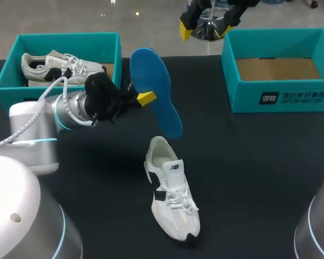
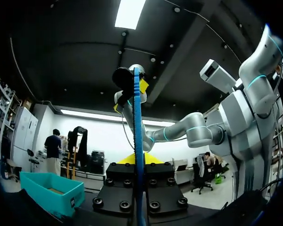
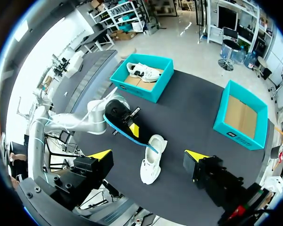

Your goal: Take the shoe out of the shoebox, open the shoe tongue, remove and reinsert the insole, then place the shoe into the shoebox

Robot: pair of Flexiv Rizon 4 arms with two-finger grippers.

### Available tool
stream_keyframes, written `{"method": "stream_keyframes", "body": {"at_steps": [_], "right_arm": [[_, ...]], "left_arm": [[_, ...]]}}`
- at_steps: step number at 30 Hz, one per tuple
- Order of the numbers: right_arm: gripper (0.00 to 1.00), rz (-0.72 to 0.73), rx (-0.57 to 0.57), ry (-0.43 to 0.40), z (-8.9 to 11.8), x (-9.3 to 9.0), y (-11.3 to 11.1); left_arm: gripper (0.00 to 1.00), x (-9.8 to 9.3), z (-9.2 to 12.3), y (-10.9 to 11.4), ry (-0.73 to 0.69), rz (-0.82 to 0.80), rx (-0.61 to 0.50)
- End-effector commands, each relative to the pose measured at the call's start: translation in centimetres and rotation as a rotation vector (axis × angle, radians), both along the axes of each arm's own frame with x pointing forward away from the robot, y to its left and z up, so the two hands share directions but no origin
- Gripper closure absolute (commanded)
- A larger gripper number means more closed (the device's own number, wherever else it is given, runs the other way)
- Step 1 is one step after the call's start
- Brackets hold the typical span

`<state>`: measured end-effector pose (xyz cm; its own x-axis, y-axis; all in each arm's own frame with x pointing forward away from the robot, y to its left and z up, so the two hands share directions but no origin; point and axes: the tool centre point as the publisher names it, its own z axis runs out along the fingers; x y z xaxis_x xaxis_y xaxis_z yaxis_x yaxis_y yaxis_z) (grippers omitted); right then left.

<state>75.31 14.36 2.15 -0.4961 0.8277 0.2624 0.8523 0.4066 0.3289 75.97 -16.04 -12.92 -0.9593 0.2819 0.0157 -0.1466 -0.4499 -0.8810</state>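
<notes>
While our left gripper (image 1: 142,98) pinches the blue insole (image 1: 157,94) edge-on above the table (image 1: 248,162), our right gripper (image 1: 208,26) hangs high at the far edge, fingers spread wide. The left box (image 1: 65,39), behind the left gripper, holds a second shoe (image 1: 59,66). The right box (image 1: 281,97), just beside the right gripper, shows its cardboard floor. The shoe (image 1: 170,194) rests on its sole below the insole, well apart from both boxes, with bare black table around it.

Table inventory, my count
Shoeboxes, teal: 2, upper-left box (image 1: 65,42), upper-right box (image 1: 248,98). Shoes, white: 2, boxed shoe (image 1: 59,66), loose shoe (image 1: 170,194). Insole (image 1: 163,102), blue: 1.
</notes>
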Motion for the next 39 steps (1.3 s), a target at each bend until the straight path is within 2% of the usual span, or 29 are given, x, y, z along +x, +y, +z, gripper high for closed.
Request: {"method": "stream_keyframes", "body": {"at_steps": [1, 6, 20, 23, 25, 39], "right_arm": [[0.00, 0.000, -0.003, 0.003, 0.1, 0.1, 0.1], [0.00, 0.000, -0.003, 0.003, 0.1, 0.1, 0.1], [0.00, 0.000, -0.003, 0.003, 0.1, 0.1, 0.1], [0.00, 0.000, -0.003, 0.003, 0.1, 0.1, 0.1], [0.00, 0.000, -0.003, 0.003, 0.1, 0.1, 0.1], [0.00, 0.000, -0.003, 0.003, 0.1, 0.1, 0.1]], "left_arm": [[1.00, -0.4, 1.0, 0.7, 0.273, 0.070, 0.089], [1.00, 0.2, 1.1, 0.8, 0.469, 0.105, 0.184], [1.00, 0.7, 0.1, 0.3, 0.551, 0.087, 0.386], [1.00, 0.8, -0.1, 0.5, 0.558, 0.069, 0.373], [1.00, 1.0, -0.3, 0.5, 0.566, 0.026, 0.310], [1.00, 1.0, -0.3, 0.5, 0.566, 0.026, 0.310]]}}
